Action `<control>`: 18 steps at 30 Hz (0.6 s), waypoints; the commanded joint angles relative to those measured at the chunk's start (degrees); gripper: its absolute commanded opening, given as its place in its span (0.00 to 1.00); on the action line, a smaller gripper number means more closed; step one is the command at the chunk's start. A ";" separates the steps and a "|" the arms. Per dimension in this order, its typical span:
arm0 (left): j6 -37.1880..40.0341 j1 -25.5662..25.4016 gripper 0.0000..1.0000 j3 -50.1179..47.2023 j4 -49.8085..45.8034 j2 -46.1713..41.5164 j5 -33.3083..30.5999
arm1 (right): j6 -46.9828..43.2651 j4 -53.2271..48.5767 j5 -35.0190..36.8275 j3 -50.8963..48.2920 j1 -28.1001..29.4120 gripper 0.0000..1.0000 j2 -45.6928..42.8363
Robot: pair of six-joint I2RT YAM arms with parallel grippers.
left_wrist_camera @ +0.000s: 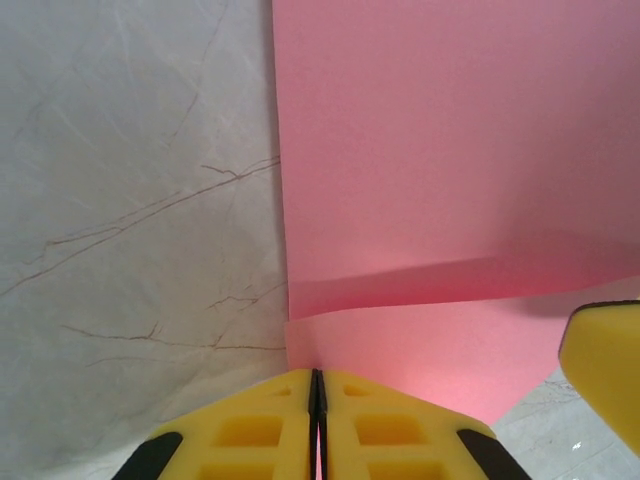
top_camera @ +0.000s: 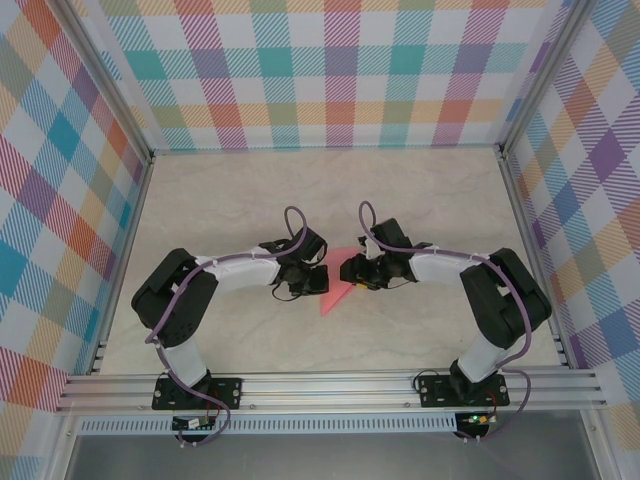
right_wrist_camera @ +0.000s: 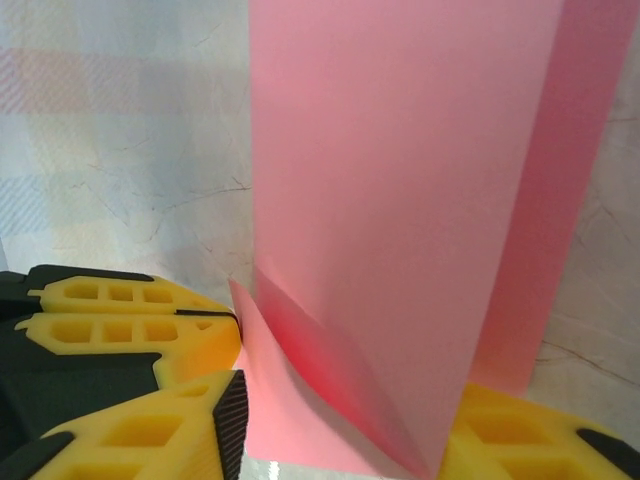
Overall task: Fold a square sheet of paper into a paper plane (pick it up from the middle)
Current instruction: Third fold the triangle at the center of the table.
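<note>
From the near edge of the tabletop point(top_camera: 200, 200), both arms reach in and meet over its middle, where the square sheet of paper point(top_camera: 338, 288) lies partly folded. The left pincer point(left_wrist_camera: 316, 385) is clenched on the sheet's left edge, apparently to anchor it while the fold is made. Just to the right, the right pincer point(right_wrist_camera: 350, 425) is released, its jaws apart on either side of a raised flap, probably so it can pinch the crease.

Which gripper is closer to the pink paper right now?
Left. The left gripper is shut on an edge of the pink paper; the right gripper straddles it with jaws apart, not yet clamped.
</note>
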 commanded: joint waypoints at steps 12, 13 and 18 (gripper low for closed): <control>1.93 0.42 0.21 -2.21 1.23 -5.90 0.70 | -3.91 0.43 -1.84 0.96 -0.21 0.19 2.75; 1.95 0.30 0.23 -2.95 1.29 -6.68 0.67 | -3.48 0.45 -1.84 0.94 -0.21 0.17 2.55; 3.33 -1.61 0.32 -5.72 1.24 -11.08 -2.65 | -0.61 1.15 -1.75 0.66 -0.22 0.09 1.89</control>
